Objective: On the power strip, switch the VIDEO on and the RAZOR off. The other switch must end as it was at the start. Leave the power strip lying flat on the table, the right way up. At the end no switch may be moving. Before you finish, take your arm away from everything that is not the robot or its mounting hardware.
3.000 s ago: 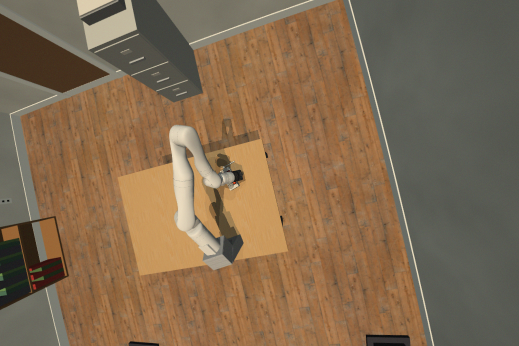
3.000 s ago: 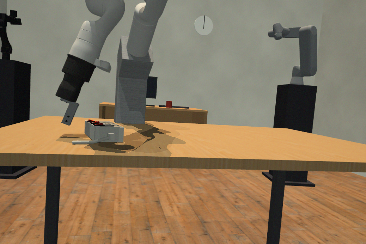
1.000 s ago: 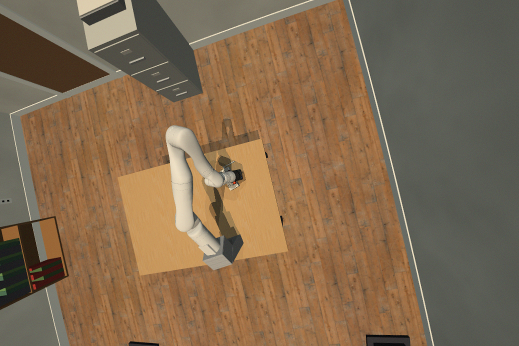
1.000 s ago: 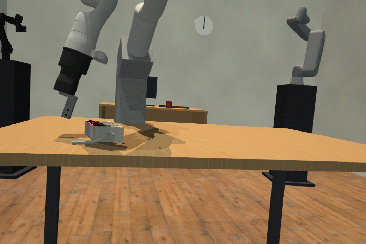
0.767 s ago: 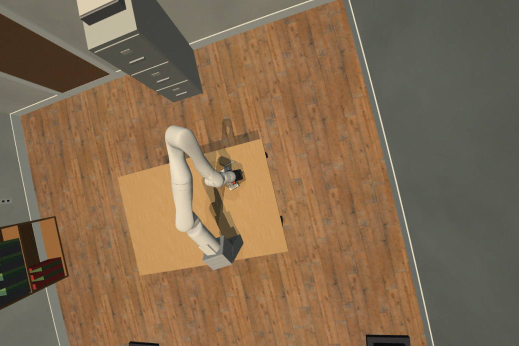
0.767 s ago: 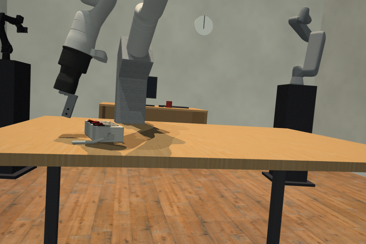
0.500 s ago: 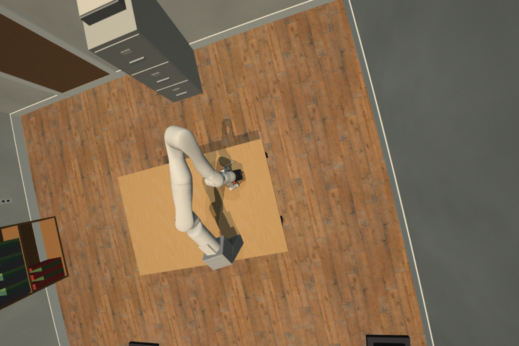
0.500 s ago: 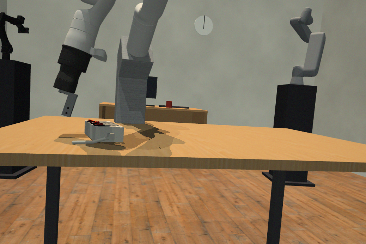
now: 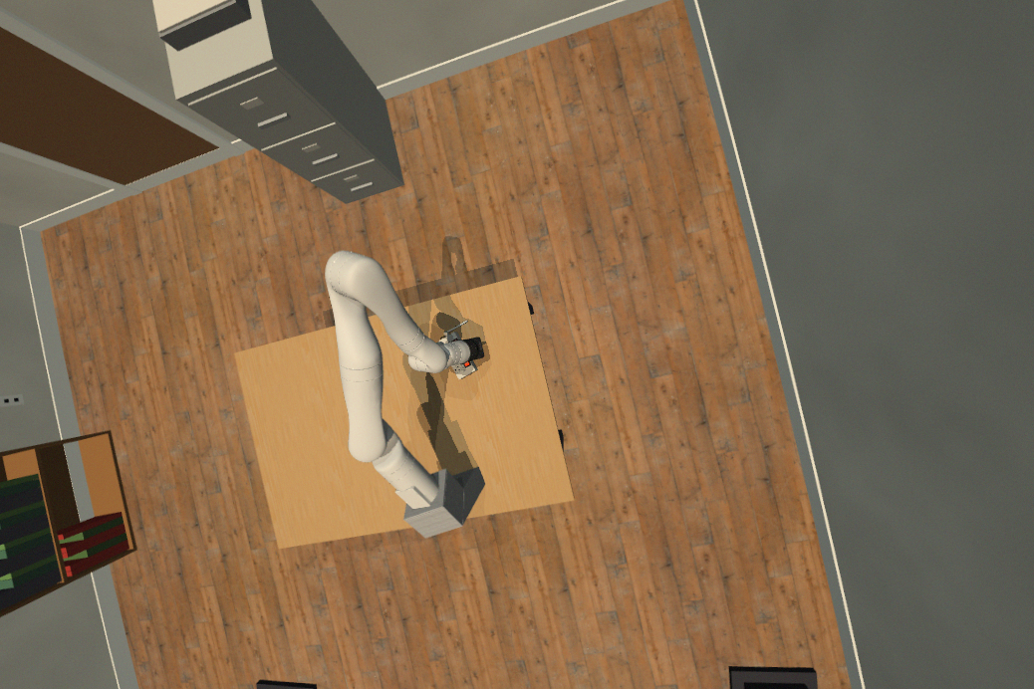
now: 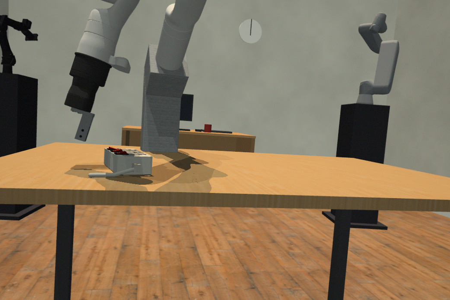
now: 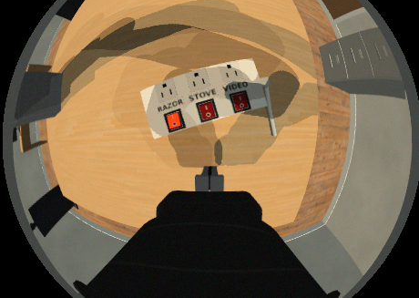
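Observation:
A white power strip [image 11: 202, 97] [image 10: 127, 160] [image 9: 463, 369] lies flat on the wooden table [image 10: 268, 177], right way up. In the wrist view its three rocker switches read RAZOR [image 11: 173, 120], bright orange and lit, STOVE [image 11: 208, 110], dull red, and VIDEO [image 11: 240, 100], dark red. A short grey cord stub [image 11: 270, 113] [image 10: 109, 173] sticks out of the VIDEO end. My gripper [image 11: 209, 174] [image 10: 83, 130] is shut and empty. It hangs above the table, a little above and to the side of the strip, not touching it.
The arm's grey base block [image 10: 161, 105] stands on the table behind the strip. Other robot arms on black pedestals [image 10: 361, 141] stand beyond the table. A filing cabinet [image 9: 291, 106] and a bookshelf [image 9: 39, 520] stand by the walls.

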You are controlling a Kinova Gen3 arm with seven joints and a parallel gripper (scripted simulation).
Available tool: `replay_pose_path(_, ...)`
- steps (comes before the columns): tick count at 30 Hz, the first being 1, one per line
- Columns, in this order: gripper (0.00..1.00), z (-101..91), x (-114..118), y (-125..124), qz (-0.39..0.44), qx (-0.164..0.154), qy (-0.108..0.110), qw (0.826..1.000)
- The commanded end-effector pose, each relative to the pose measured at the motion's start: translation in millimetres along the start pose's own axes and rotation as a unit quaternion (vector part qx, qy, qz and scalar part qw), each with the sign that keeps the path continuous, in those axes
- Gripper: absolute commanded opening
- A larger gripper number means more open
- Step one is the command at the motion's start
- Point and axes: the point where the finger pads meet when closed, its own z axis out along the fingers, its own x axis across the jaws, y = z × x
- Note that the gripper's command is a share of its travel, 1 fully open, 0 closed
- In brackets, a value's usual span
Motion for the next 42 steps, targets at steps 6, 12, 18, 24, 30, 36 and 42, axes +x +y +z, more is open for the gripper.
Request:
replay_pose_path(6,0.0,-3.4,1.9,3.8,0.001,0.002,0.001,1.0)
replay_pose_path(12,0.0,-3.5,1.8,3.7,0.001,0.002,0.001,1.0)
replay_pose_path(18,0.0,-6.7,1.1,5.5,0.0,0.004,0.0,1.0)
replay_pose_path(24,0.0,-9.5,0.6,7.5,-0.002,0.007,-0.001,1.0)
replay_pose_path(30,0.0,-9.8,0.0,7.1,-0.001,0.007,-0.001,1.0)
replay_pose_path(36,0.0,-12.6,-1.0,8.7,-0.003,0.009,-0.002,1.0)
replay_pose_path(42,0.0,-15.1,-1.6,10.6,-0.004,0.01,-0.003,1.0)
